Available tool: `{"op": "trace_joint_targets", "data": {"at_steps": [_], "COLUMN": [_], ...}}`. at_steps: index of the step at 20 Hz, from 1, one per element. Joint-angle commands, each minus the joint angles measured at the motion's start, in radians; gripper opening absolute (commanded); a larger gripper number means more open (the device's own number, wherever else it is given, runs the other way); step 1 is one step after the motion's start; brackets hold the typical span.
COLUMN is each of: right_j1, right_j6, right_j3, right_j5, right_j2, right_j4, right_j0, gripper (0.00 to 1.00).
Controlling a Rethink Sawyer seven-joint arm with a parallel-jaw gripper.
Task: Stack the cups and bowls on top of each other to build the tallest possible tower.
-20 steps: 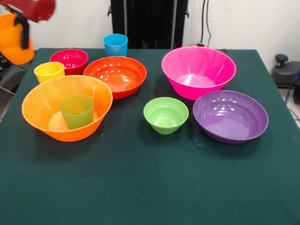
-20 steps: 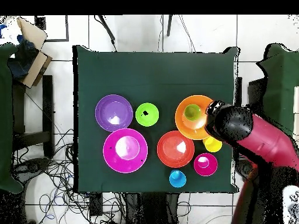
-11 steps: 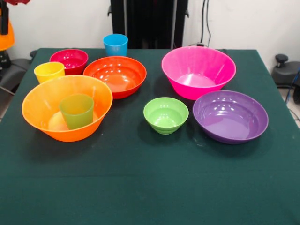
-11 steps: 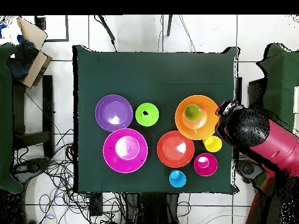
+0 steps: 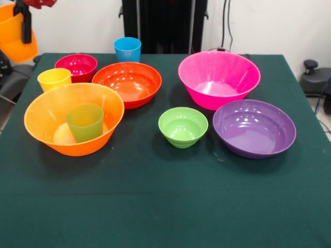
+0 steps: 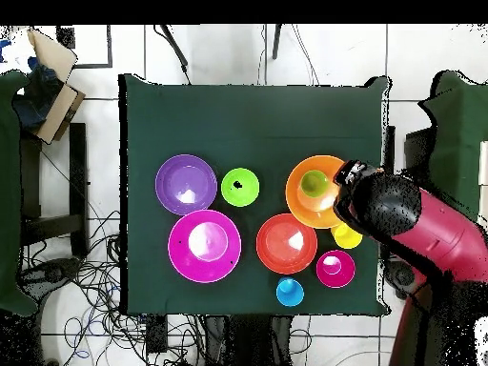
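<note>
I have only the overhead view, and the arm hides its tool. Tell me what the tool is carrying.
Observer: The tool holds an orange cup up in the air, near the table's side edge.
Operator: Now report how the green cup sits in the large orange bowl.
Observer: The green cup stands upright, mouth up, inside the large orange bowl; its rim is about level with the bowl's rim.

My arm (image 6: 419, 229) swings back in over the table edge after drawing out half a second ago, and now overlaps the orange bowl's (image 6: 303, 205) rim and the yellow cup (image 6: 343, 238). The orange cup (image 5: 18, 36) I carry shows more fully again.
</note>
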Motion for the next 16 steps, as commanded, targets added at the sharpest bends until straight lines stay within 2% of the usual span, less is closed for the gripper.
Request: {"op": "trace_joint_targets", "data": {"at_steps": [1,6,12,16], "right_j1": [0.050,0.121,0.157,0.166], "right_j6": [0.005,0.084,0.099,0.088], "right_j3": [0.098,0.076,0.067,0.055], "right_j5": [-0.006,-0.102,-0.147,-0.143], "right_j2": [0.144,0.122,0.113,0.096], "right_j4": [-0.023,-0.042,-0.042,-0.048], "right_j0": [0.010,0.052,0.069,0.081], "gripper": [0.00,0.00,0.00,0.00]}}
